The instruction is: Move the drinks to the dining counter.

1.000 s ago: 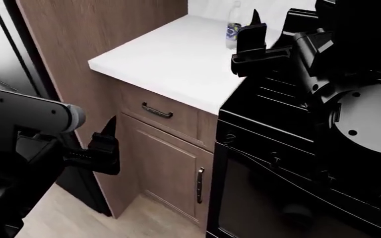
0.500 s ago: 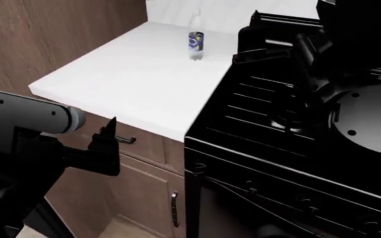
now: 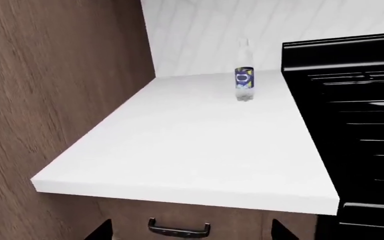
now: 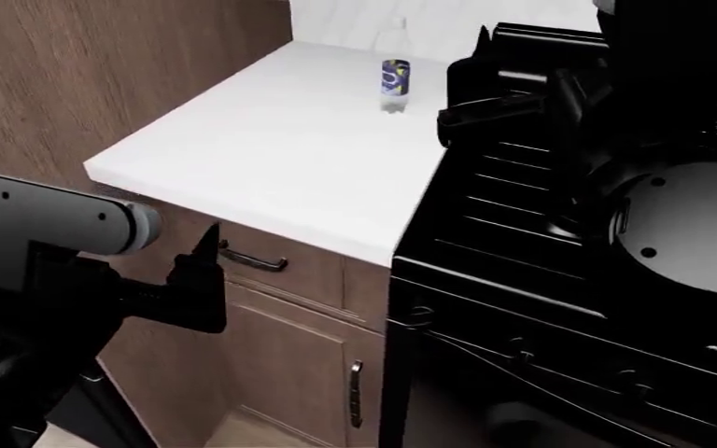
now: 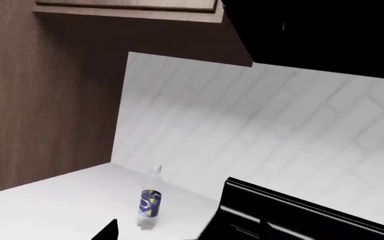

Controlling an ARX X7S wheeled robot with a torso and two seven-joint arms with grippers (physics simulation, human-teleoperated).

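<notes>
Of the drinks, one shows: a clear bottle with a blue-and-yellow label. It stands upright at the back of a white worktop, near the wall and beside the black stove. My right gripper hangs open over the stove's back left corner, just right of the bottle and apart from it. Low in front of the drawer, my left gripper is open and empty. The dining counter is out of view.
The worktop rests on wooden cabinets with a handled drawer and a door. A tall wood panel walls in its left side. A white tiled wall runs behind, with an upper cabinet above.
The head view has swung over the worktop. The bottle, seen just left of my right gripper a second ago, now shows whole to its left. Both arms keep their pose.
</notes>
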